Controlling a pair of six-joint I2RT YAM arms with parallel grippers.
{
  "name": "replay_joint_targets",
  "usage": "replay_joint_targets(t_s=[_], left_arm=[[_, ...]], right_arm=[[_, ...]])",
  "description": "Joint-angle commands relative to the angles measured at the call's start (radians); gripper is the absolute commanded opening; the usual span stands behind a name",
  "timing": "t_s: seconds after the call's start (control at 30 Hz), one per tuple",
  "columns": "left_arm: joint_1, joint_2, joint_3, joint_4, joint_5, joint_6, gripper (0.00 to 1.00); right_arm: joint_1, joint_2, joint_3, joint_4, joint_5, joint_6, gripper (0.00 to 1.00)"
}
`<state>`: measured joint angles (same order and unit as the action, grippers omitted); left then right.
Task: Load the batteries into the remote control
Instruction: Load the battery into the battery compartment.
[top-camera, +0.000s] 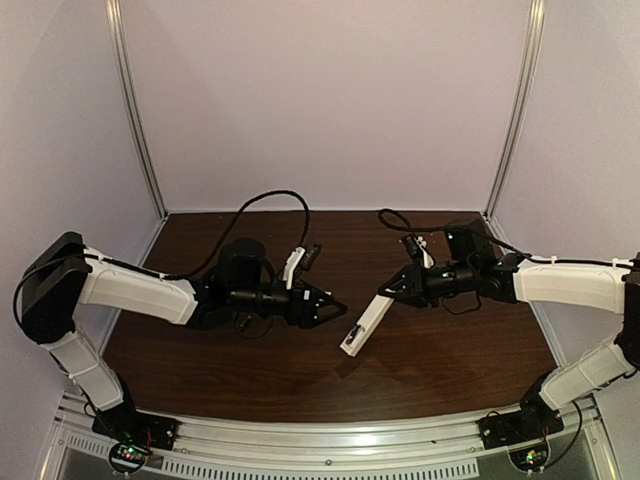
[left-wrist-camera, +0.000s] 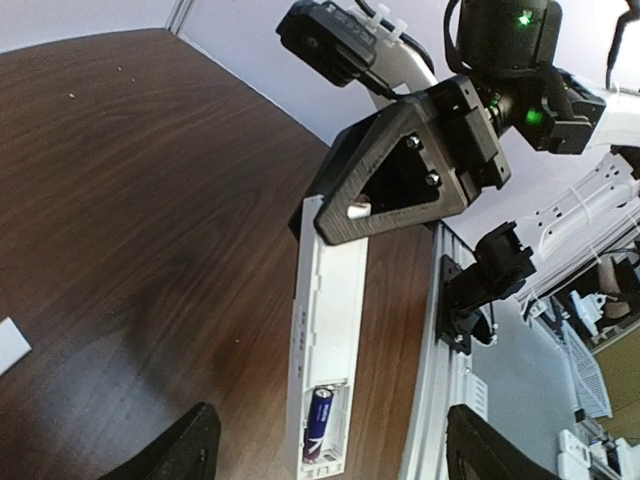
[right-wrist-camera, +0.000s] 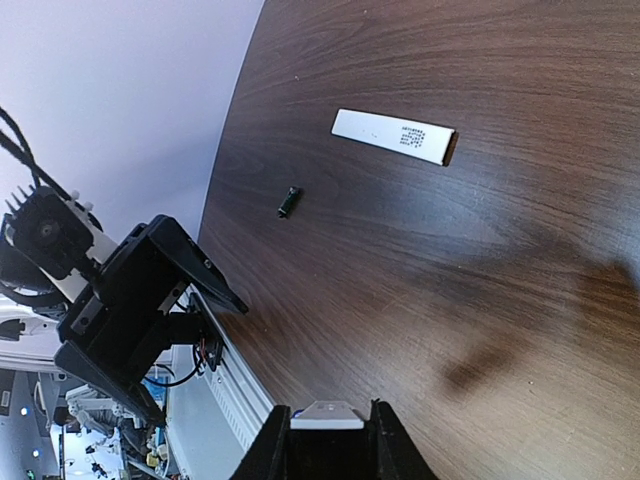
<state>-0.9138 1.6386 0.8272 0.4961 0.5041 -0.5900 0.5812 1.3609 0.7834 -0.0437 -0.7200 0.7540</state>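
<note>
White slim plastic remote control (top-camera: 366, 324): pinched in right claw (top-camera: 392, 290), 1 bluish-purple battery (left-wrist-camera: 319, 422) seated. Left claw (top-camera: 335, 312) spread, empty; advise gripping loose dark cylindrical battery (right-wrist-camera: 289, 202), upper left of right wrist view, mid-length.

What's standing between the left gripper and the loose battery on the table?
Nothing visible. In the right wrist view, only bare table separates the loose battery from the left gripper; the white strip lies on the battery's far side.
</note>
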Motion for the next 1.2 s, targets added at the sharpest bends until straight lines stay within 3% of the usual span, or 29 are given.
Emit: replay_joint_targets(t_s=[0.0,0.33,0.53,1.17], left_arm=[[0.007,0.05,-0.014,0.147,0.122,-0.202,0.8],[0.007,0.164,0.056,0.079,0.18,-0.263,0.72],[0.007,0.191,0.069,0.107,0.206,-0.286,0.64],[0.01,0.225,0.077,0.196,0.244,-0.367,0.55]], right_arm=[[0.005,-0.032,0.028,0.035,-0.025,-0.016,0.0],[0.013,-0.039,0.049,0.031,-0.038,-0.022,0.0],[0.024,-0.031,0.058,0.022,-0.038,-0.034,0.0],[0.043,-0.026,0.082,-0.006,-0.016,-0.071,0.0]])
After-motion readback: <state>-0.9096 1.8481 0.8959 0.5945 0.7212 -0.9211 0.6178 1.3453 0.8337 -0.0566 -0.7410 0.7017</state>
